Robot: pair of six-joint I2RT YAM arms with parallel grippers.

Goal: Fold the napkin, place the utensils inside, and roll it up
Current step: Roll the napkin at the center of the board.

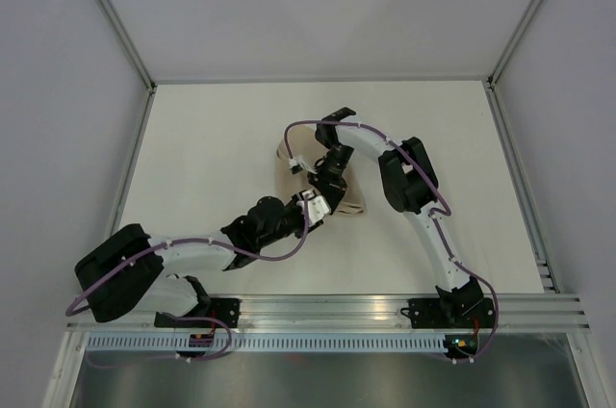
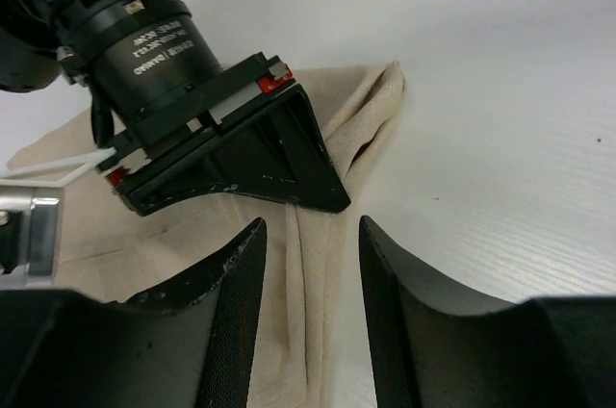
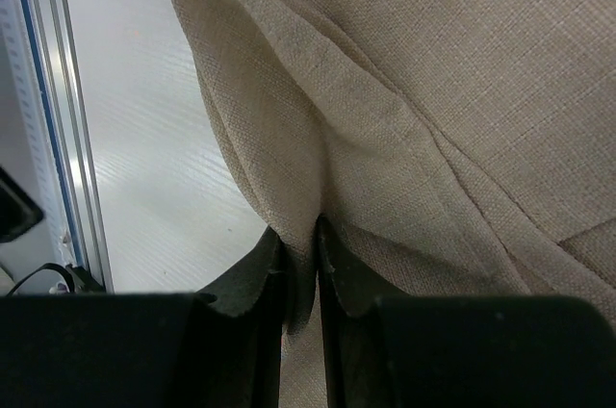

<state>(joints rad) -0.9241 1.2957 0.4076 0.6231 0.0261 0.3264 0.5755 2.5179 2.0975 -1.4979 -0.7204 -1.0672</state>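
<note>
The beige napkin lies bunched and folded at the table's middle, mostly hidden under both grippers. My right gripper is shut on a pinched fold of the napkin, seen close in the right wrist view. My left gripper is open; in the left wrist view its fingers straddle a long folded ridge of the napkin just below the right gripper's body. The fork is not in view.
An aluminium rail runs along the near edge, and also shows in the right wrist view. White enclosure walls with metal posts bound the white table on three sides.
</note>
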